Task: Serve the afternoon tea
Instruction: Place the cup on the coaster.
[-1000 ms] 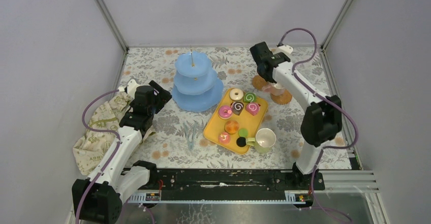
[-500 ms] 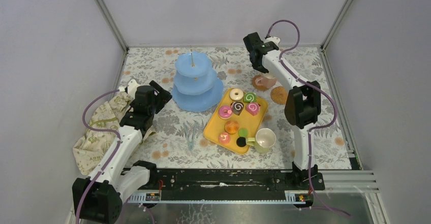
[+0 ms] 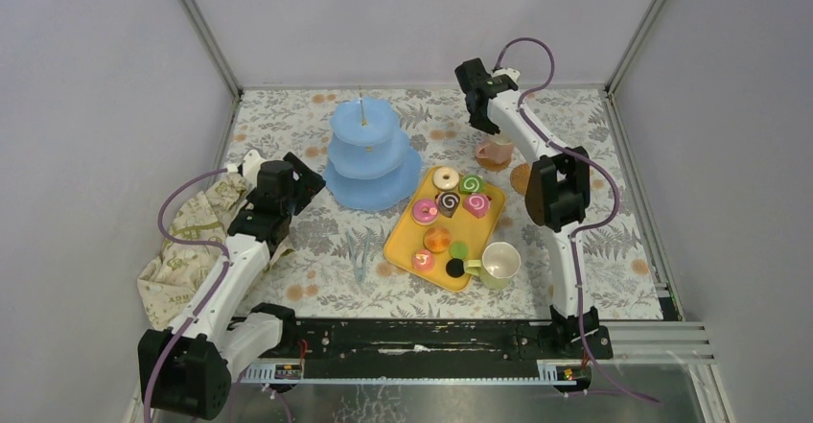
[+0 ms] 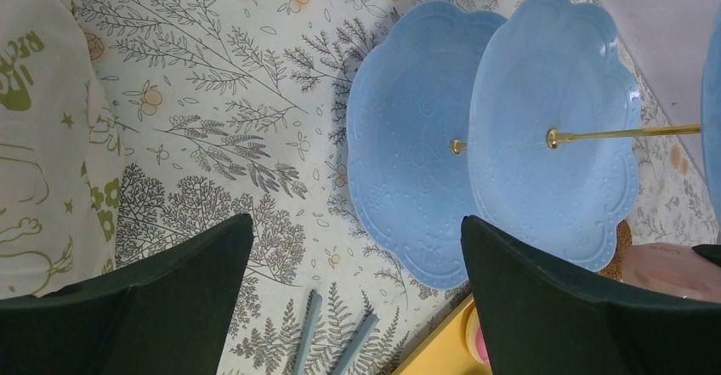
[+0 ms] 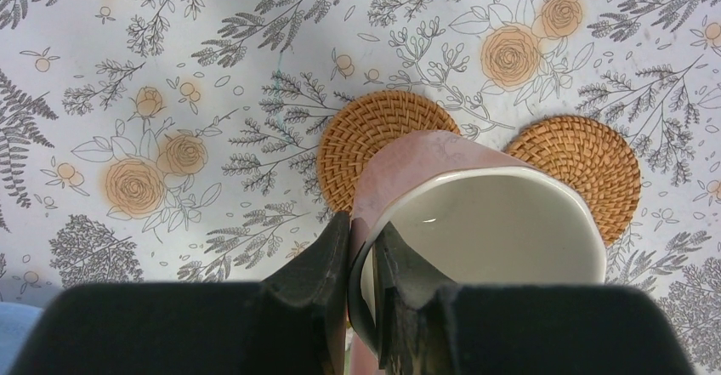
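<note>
Pink mug (image 5: 408, 167) hangs pinched by its rim in the right claw (image 5: 361, 247), one finger inside and one outside, over one of two woven coasters (image 5: 374, 128) at the far right of the table (image 3: 316, 250). Left claw (image 4: 355, 222) gapes wide and empty beside the light-blue three-tier stand (image 4: 417, 137). Toy pastries (image 3: 436, 239) lie on the yellow tray (image 3: 398, 244), with the pale green mug (image 3: 499, 262) at its near corner.

- Right wrist: pink mug (image 5: 476, 222) handle cut off at bottom, behind right fingers (image 5: 310, 260); coaster (image 5: 374, 137) part-covered.
- Left wrist: stand (image 4: 417, 137) top tier cut at right edge; tray (image 4: 438, 349) just a corner.
- Top: second coaster (image 3: 519, 175) half behind right arm (image 3: 551, 193).
</note>
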Robot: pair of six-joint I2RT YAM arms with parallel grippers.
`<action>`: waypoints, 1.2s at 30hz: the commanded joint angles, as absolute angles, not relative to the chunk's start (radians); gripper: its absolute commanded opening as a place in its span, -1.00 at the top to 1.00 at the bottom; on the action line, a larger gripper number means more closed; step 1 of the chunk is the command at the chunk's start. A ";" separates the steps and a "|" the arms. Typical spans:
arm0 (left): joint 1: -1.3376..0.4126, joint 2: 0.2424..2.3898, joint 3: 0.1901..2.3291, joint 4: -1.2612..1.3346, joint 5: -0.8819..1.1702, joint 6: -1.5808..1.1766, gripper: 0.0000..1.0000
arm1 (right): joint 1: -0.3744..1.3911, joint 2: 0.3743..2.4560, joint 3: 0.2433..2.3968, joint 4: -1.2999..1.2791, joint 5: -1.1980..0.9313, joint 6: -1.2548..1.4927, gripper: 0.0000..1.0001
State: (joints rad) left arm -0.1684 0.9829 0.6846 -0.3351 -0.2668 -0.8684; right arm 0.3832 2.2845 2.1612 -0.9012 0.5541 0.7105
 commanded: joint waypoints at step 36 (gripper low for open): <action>-0.163 0.996 0.698 -0.278 -0.262 -0.867 -1.00 | 0.361 2.324 2.251 -0.857 0.498 0.678 1.00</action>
State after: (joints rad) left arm -0.1684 0.9958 0.6846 -0.3332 -0.2661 -0.8688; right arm 0.3626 2.3409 2.2066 -0.8806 0.4797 0.6994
